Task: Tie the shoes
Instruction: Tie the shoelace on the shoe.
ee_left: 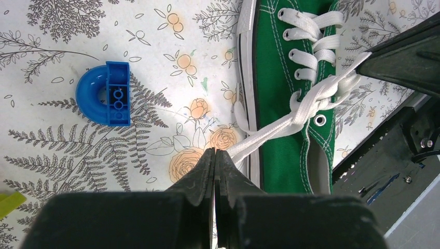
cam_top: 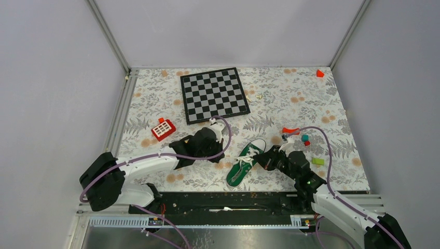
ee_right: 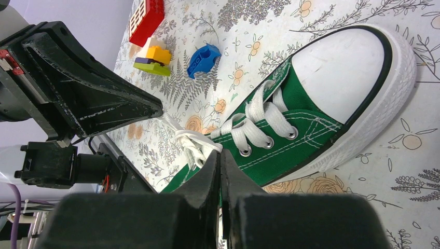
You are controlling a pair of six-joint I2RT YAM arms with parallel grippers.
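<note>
— Green canvas sneaker (cam_top: pixel 243 167), is it? Where's it sitting?
— On the flowered bench (cam_top: pixel 311 104), between the 2 arms, white toe cap pointing away from their bases.
— How far have they got with it?
— Part way, I'd say. The white laces (ee_left: pixel 307 56) are threaded through the eyelets, and the 2 loose ends cross near the top of the shoe in 1 twist (ee_left: pixel 317 99). It looks like the first half-knot.
— And the hands?
— The left hand (ee_left: pixel 214 154) is clenched, tips pressed together on 1 end, which runs taut from the twist across the sole to it. The right hand (ee_right: pixel 220 158) is clenched too, with the other end bunched right at its tips on the opposite side of the shoe.
— So they're pulling apart?
— That's my reading: cinching the twist down. It doesn't look snug to me.
— What's left?
— Most of it. No loops and no bow that I can see. Both ends need looping and knotting again, and soft flat lace makes that fiddly.
— Anything in the way?
— A blue arch brick (ee_left: pixel 106 93) lies well apart on the left hand's side, and the chessboard (cam_top: pixel 214 95) is further back.
</note>
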